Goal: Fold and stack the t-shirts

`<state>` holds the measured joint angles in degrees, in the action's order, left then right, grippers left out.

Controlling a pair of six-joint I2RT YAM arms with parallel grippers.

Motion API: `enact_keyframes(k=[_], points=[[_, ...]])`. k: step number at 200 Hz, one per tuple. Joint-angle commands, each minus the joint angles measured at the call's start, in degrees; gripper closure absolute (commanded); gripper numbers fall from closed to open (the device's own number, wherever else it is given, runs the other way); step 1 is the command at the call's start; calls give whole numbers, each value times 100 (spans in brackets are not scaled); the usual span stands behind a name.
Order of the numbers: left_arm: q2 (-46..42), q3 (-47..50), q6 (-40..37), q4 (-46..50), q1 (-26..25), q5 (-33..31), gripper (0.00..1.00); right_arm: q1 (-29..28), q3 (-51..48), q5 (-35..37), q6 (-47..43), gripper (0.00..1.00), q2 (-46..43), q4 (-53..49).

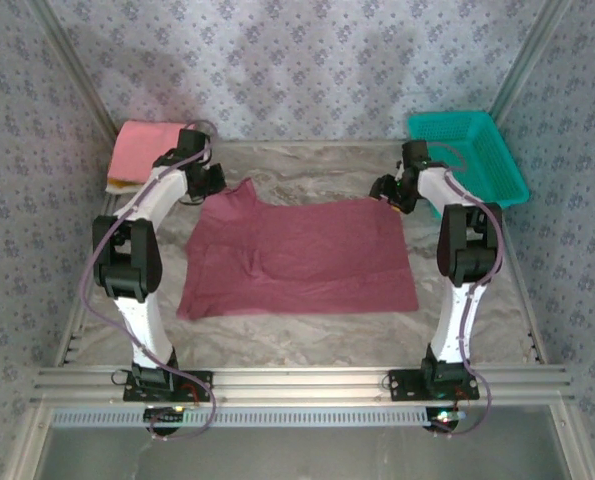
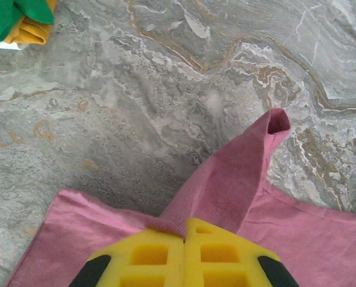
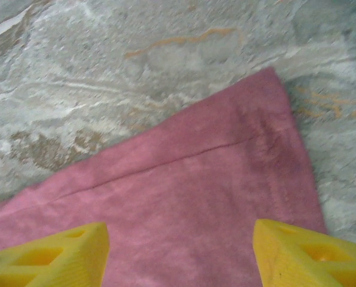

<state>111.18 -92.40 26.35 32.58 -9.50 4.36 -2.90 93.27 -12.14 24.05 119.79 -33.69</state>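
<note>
The maroon t-shirt lies spread on the marble table, its far left corner pulled up toward my left gripper. In the left wrist view the yellow fingers are shut on a fold of the maroon t-shirt, which rises as a narrow strip. My right gripper hovers over the shirt's far right corner; its yellow fingertips stand wide apart above the maroon t-shirt, holding nothing. A folded pink shirt tops a stack at the far left.
A teal mesh basket sits at the far right corner. The edge of the folded stack, green and yellow, shows at the top left of the left wrist view. Bare marble table lies beyond the shirt.
</note>
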Motion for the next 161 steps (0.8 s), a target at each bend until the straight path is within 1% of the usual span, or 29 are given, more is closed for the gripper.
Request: enact_keyframes(k=[1,29,51,107,161], points=[[-46,-2,-163,-109,17,-123,100,53,617,597,-255,37,304,-570],[4,-5,-176,-148,42,-107,100,36,1047,954,-288,38,580,-752],[24,-14,-191,-145,57,-94,100,6,1402,1104,-305,39,872,-940],[20,9,-209,-186,92,-58,100,-10,1951,969,-223,41,1461,-1086],[44,10,-227,-209,95,-25,100,34,2064,791,-79,39,1758,-1023]])
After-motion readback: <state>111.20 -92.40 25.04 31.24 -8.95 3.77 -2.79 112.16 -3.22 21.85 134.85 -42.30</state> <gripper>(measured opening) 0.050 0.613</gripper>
